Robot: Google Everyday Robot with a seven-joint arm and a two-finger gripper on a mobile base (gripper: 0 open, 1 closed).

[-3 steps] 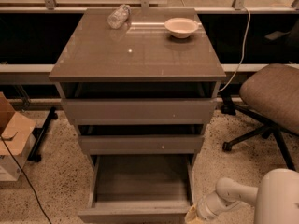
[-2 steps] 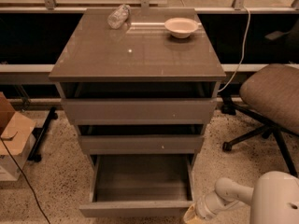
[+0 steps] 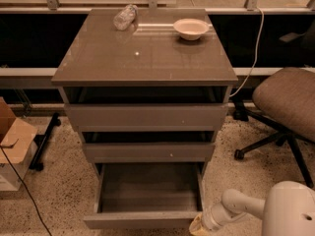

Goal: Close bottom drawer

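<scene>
While the wide, shallow grey-brown bottom drawer is pulled well out of the glossy-topped cabinet, bare floor exposed, the pale cream-tipped gripper is noted just beside its front right corner, grip state indeterminable.

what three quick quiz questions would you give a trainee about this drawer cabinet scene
1. True or false: the lowest grey-brown drawer of the glossy-topped cabinet is pulled out.
2. Where is the robot's gripper? A: on the cabinet top. B: low down, beside the front corner of the open drawer. C: inside the top drawer.
3. Fill in: on the cabinet top, near the crumpled clear plastic bottle, sits a round white ___.

Key
1: true
2: B
3: bowl, the round white bowl
</scene>
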